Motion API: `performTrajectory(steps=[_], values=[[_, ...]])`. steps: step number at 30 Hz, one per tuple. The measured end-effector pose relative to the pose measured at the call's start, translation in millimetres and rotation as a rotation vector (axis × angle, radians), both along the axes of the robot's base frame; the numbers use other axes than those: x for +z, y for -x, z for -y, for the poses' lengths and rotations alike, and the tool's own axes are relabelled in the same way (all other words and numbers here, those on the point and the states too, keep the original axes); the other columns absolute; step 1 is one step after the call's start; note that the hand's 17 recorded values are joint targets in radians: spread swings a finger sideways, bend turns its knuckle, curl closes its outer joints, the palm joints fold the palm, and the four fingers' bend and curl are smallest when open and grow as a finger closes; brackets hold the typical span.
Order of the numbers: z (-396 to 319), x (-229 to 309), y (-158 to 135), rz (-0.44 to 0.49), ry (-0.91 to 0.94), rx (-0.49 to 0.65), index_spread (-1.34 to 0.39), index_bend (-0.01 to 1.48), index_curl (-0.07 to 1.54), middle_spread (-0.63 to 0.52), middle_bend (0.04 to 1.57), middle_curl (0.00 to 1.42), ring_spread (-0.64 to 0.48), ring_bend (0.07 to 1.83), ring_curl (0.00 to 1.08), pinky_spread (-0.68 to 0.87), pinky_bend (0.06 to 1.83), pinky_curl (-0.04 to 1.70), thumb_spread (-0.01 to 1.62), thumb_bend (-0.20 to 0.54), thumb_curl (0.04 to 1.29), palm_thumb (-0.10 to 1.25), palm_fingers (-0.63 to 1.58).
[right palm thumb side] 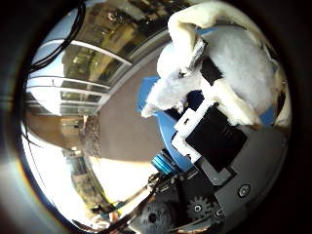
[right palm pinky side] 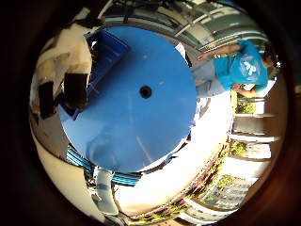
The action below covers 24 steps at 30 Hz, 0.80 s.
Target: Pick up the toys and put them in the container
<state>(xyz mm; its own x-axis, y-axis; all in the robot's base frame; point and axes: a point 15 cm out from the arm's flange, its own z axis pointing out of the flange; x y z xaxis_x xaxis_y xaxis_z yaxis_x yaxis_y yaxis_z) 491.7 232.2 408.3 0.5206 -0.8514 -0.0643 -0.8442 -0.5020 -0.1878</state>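
White plush fills the thumb-side view: a soft toy [right palm thumb side: 234,63], pale and furry with a dark patch, lies close against the palm, and the fingers [right palm thumb side: 214,131] of the hand [right palm thumb side: 209,161] curl round it, holding it. In the little-finger-side view the round blue surface [right palm pinky side: 136,117] lies below, with a dark hole at its middle and the blue container [right palm pinky side: 106,54] at about eleven o'clock from that hole, near the rim. The toy appears lifted clear of the surface, so I judge the carry step is in hand. The next move calls for bringing the palm over the container's open mouth, then loosening the fingers so that the toy drops inside and not on the wall.
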Motion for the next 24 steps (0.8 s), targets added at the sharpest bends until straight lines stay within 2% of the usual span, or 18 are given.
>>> performTrajectory(steps=[7,11,14,16,17,19,20,21,24], values=[[-72.7,-61.5,-42.9,0.053,-0.053,-0.053,-1.31,0.48,1.14,-0.22,1.35,1.12,-0.12,1.60,0.85,0.12,1.69,0.87,1.05,-0.029,0.93,0.94,0.73],[-84.4,-98.5,-56.6,0.037,-0.052,-0.084,-1.32,0.48,1.20,-0.21,1.35,1.11,-0.12,1.59,0.85,0.12,1.68,0.87,1.04,-0.037,0.91,0.86,0.72],[-84.8,-111.4,-62.8,0.031,-0.051,-0.101,-1.29,0.54,1.23,-0.19,1.26,1.04,-0.05,1.50,0.77,0.15,1.55,0.82,1.05,-0.040,0.87,0.81,0.82],[-81.0,-118.7,-64.1,0.019,-0.043,-0.106,-1.26,0.54,1.22,-0.17,1.16,0.98,0.00,1.39,0.72,0.20,1.47,0.79,1.05,-0.045,0.84,0.78,0.80],[-79.8,-121.3,-63.3,0.012,-0.038,-0.105,-1.20,0.47,1.20,-0.16,1.01,0.92,0.05,1.29,0.69,0.23,1.45,0.78,1.05,-0.043,0.82,0.75,0.61],[-78.6,-124.7,-62.7,0.004,-0.033,-0.100,-1.08,0.30,1.16,-0.11,0.70,0.80,0.12,1.18,0.66,0.29,1.43,0.78,1.04,-0.041,0.79,0.73,0.08],[-78.0,-126.2,-62.6,0.001,-0.031,-0.096,-1.06,0.28,1.14,-0.10,0.65,0.77,0.14,1.14,0.65,0.30,1.42,0.78,1.04,-0.044,0.78,0.72,0.00],[-77.5,-126.8,-62.4,-0.001,-0.029,-0.093,-1.01,0.25,1.10,-0.08,0.57,0.71,0.18,1.04,0.59,0.33,1.36,0.73,1.04,-0.041,0.77,0.71,-0.11],[-77.6,-127.5,-59.1,-0.007,-0.021,-0.069,-0.86,0.14,0.98,-0.01,0.37,0.57,0.24,0.79,0.43,0.40,1.26,0.63,1.05,-0.036,0.72,0.70,-0.16]])
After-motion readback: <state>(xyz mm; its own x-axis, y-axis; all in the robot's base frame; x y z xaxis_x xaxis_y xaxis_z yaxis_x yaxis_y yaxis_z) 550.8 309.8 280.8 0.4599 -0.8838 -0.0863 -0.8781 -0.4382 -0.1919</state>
